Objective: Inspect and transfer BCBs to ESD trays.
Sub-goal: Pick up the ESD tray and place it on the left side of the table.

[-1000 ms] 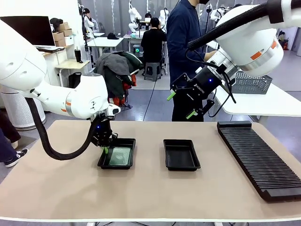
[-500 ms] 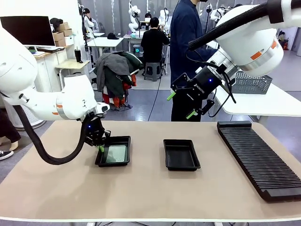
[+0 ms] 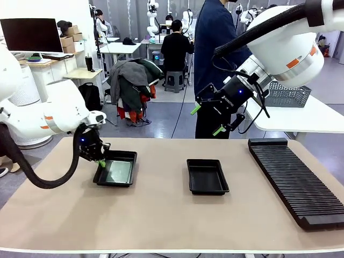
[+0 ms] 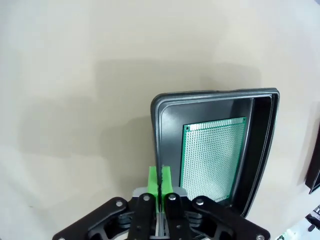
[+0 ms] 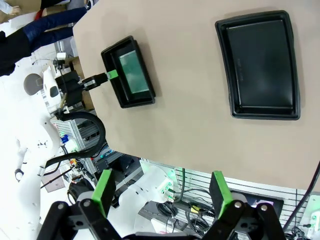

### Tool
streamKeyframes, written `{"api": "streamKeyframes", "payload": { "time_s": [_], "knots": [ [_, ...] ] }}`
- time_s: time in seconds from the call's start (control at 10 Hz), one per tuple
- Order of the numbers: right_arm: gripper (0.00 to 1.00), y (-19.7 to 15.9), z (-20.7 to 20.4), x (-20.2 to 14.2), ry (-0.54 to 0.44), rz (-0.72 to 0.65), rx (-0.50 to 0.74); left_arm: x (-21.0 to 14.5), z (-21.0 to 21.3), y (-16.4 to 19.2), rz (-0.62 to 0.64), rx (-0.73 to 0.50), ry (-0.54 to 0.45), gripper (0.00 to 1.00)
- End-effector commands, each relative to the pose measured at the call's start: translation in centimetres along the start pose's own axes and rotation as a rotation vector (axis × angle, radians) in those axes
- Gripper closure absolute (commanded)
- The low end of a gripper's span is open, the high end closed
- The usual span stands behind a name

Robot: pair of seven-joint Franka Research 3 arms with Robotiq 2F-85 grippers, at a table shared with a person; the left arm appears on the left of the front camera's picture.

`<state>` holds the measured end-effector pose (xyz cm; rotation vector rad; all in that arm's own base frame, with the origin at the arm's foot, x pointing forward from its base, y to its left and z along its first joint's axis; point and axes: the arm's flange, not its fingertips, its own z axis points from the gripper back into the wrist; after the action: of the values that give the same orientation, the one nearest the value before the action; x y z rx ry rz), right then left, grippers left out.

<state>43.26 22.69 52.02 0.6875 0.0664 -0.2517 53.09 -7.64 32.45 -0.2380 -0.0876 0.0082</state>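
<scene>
A pale-green BCB (image 3: 117,172) lies flat inside the left ESD tray (image 3: 122,155). My left gripper (image 3: 101,162) is shut on that tray's near-left rim. The left wrist view shows the green pads (image 4: 153,180) pinched together on the ESD tray's rim (image 4: 215,94), with the BCB (image 4: 212,157) just beyond. The second ESD tray (image 3: 204,161) sits at the table's middle with nothing in it. My right gripper (image 3: 207,120) hangs open high above the far edge, and the right wrist view looks past the open right gripper (image 5: 162,192) down at both ESD trays (image 5: 114,82) (image 5: 260,112).
A long black ribbed rack (image 3: 295,177) lies along the right side of the table. A person in dark blue (image 3: 212,48) stands at the far side behind my right arm. Bare tabletop (image 3: 161,220) stretches in front of the trays.
My left gripper has dragged the tray holding the board leftward across the table, away from the middle tray. The right arm has stayed still.
</scene>
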Motion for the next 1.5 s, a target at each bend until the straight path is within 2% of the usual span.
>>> {"api": "streamKeyframes", "payload": {
  "time_s": [0.0, 0.3, 0.7, 1.1, 1.3, 1.4],
  "knots": [
    [0.0, 0.1, 0.0, 0.1, -0.01, -0.007, -0.01, 0.2, 1.4, 2.7, -0.042, -0.042, 0.015, 0.97],
    [0.0, 0.1, 0.0, 0.1, -0.01, -0.007, -0.01, 0.9, 2.6, 8.4, -0.055, -0.066, 0.075, 0.97],
    [0.0, 0.1, 0.0, 0.1, -0.01, -0.007, -0.01, 0.0, 3.3, 15.2, 0.003, -0.079, 0.078, 0.97],
    [0.0, 0.1, 0.0, 0.1, -0.01, -0.007, -0.01, -2.0, 2.5, 17.7, 0.052, -0.088, 0.069, 0.97],
    [0.0, 0.1, 0.0, 0.1, -0.01, -0.007, -0.01, -2.8, 2.5, 17.4, 0.071, -0.084, 0.064, 0.97],
    [0.0, 0.1, 0.0, 0.1, -0.01, -0.007, -0.01, -1.6, 2.4, 17.4, 0.058, -0.061, 0.096, 0.97]
  ]
}}
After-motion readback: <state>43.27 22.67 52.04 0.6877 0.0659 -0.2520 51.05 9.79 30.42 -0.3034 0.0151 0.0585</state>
